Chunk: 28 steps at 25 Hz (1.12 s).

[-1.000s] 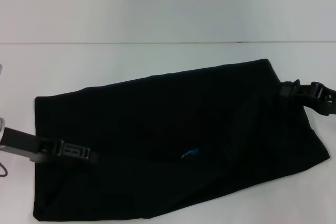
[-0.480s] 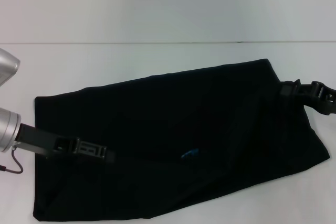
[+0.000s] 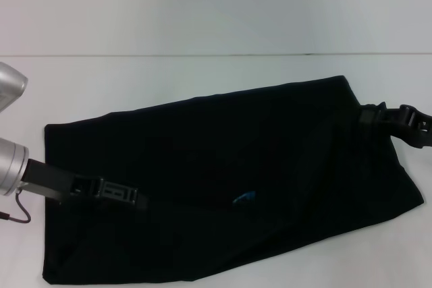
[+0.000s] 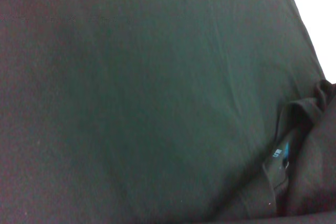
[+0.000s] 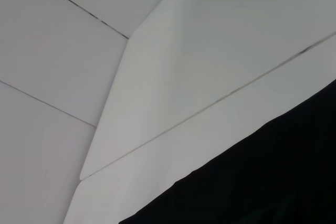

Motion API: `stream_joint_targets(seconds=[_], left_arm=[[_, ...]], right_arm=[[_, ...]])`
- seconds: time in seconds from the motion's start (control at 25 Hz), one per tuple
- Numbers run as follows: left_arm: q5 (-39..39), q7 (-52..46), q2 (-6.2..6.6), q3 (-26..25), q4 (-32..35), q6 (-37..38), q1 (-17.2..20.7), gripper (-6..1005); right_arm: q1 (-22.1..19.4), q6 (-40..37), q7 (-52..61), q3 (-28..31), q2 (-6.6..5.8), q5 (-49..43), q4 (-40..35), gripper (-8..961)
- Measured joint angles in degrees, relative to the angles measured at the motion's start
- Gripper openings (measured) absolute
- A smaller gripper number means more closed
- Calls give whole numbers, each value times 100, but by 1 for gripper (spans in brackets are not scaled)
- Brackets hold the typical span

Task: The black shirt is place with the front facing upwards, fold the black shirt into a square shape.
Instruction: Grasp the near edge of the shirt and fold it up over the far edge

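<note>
Black cloth short-sleeved T-shirt (image 3: 223, 180), the thing I am to fold into a square, lies flat on a plain white tabletop (image 3: 202, 79) as a long dark band running from my left side to my right, its far right corner slanting away from me. No white lettering shows on the upper face, so I judge the sides are already folded in and the length is what remains to be halved. Starting at the left: my left gripper (image 3: 128, 195), a black metal claw on a silver arm, reaches in low over the left part of the shirt, just inside its left edge, probably to take hold of that end; against the black cloth I cannot tell whether its fingers are spread or pinched. Its wrist camera sees mostly smooth dark fabric close up, a bit of white tabletop, and a small blue neck label (image 4: 280, 153) tucked in bunched folds. In the head view that label (image 3: 243, 197) sits near the middle of the band. At the far right, my right gripper (image 3: 372, 114) sits at the shirt's upper right edge, touching or just beside it, perhaps to anchor that end; I cannot tell its finger state either.
</note>
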Motion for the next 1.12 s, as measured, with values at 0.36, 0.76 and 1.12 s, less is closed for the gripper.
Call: stream_joint_targets(seconds=[0.36, 0.76, 1.12], left_arm=[[6, -44, -59, 25, 0, 4, 29, 823], [8, -17, -80, 256, -52, 80, -72, 797], [2, -3, -197, 339, 206, 22, -19, 715]], right_arm=[[0, -7, 0, 11, 2, 0, 0, 158], [-5, -34, -5, 19, 10, -1, 0, 166], [-17, -50, -41, 25, 19, -1, 0, 173]])
